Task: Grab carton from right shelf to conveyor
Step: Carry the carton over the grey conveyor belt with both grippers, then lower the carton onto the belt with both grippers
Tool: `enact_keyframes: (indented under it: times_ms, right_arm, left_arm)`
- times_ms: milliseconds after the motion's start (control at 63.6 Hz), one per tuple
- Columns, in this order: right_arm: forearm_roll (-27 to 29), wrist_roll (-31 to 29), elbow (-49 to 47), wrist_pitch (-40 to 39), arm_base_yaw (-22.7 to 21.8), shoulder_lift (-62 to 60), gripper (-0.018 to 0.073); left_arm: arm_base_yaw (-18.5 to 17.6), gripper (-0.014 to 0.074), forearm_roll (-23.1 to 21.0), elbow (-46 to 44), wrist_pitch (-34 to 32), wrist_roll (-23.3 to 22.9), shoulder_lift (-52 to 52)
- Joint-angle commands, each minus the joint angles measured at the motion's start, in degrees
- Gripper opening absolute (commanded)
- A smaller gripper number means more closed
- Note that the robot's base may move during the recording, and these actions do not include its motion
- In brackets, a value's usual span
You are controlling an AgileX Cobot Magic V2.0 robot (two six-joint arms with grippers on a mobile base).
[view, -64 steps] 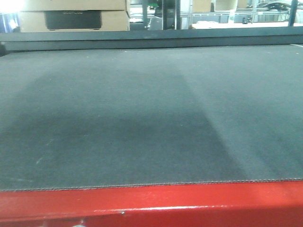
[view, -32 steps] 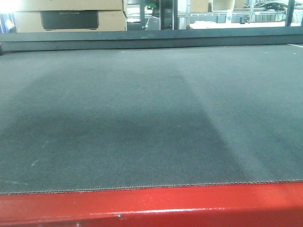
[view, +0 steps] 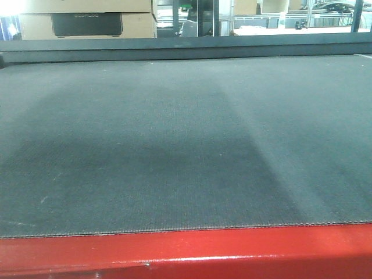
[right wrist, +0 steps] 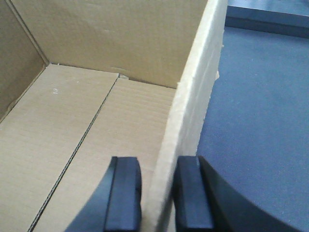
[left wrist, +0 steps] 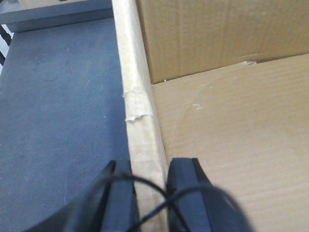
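The brown open-topped carton shows only in the wrist views; the front view does not show it. In the left wrist view my left gripper [left wrist: 149, 166] is shut on the carton's left wall [left wrist: 137, 96], one finger outside and one inside over the carton floor [left wrist: 231, 145]. In the right wrist view my right gripper [right wrist: 158, 164] straddles the carton's right wall [right wrist: 193, 106] and looks shut on it, with the inner finger over the floor [right wrist: 96, 121]. The grey conveyor belt [view: 186, 145] lies beneath the carton on both sides, in the left wrist view [left wrist: 63, 106] and the right wrist view [right wrist: 260, 106].
The conveyor's red front frame [view: 186, 250] runs along the bottom of the front view. A dark rail [view: 186, 46] bounds the belt's far side. Stacked cardboard boxes [view: 87, 20] and shelving stand beyond it. A dark shadow patch [view: 163, 151] lies mid-belt.
The front view has shifted slightly: the background boxes slid a little left and the red frame sits lower in the picture. Since half a second ago it is almost still.
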Motion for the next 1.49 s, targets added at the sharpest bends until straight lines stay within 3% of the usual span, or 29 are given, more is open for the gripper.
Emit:
enact_keyframes:
  times_ms: [0,566,770,943,1305,1399,1478]
  right_arm:
    - [-0.59,-1.76,-0.91,-1.10,-0.03,-1.68,-0.0068]
    - [-0.45,-1.76,-0.91,-3.69,-0.03,-1.55,-0.0068]
    - [-0.84,-1.76,-0.91,-3.40,-4.44,0.26,-0.0068]
    - [-0.68,-1.76,-0.91,-2.95,-9.11,4.89,-0.0068]
    - [-0.06,-1.76,-0.91,0.52,-9.51,18.57,-0.0068]
    - [-0.06,-1.86,-0.91,0.52,-9.51,20.29,-0.0067]
    - [-0.06,-2.85,-0.91,0.92,-9.51,21.13,-0.0065]
  left_arm:
    - [0.43,-0.0006,7.21,-0.38,-0.60,1.02,-0.53]
    - [0.43,-0.0006,5.96,-0.38,-2.45,1.02,-0.38]
    - [0.43,-0.0006,0.07,-0.38,-8.99,1.02,3.44]
    - [0.43,-0.0006,-0.48,-0.38,-7.19,1.02,9.79]
    - [0.43,-0.0005,-1.49,-0.38,-6.08,1.02,20.57]
    - [0.57,0.0047,-1.49,-0.38,-6.20,1.02,22.24]
    - [0.57,0.0148,-1.49,-0.38,-6.09,1.02,23.14]
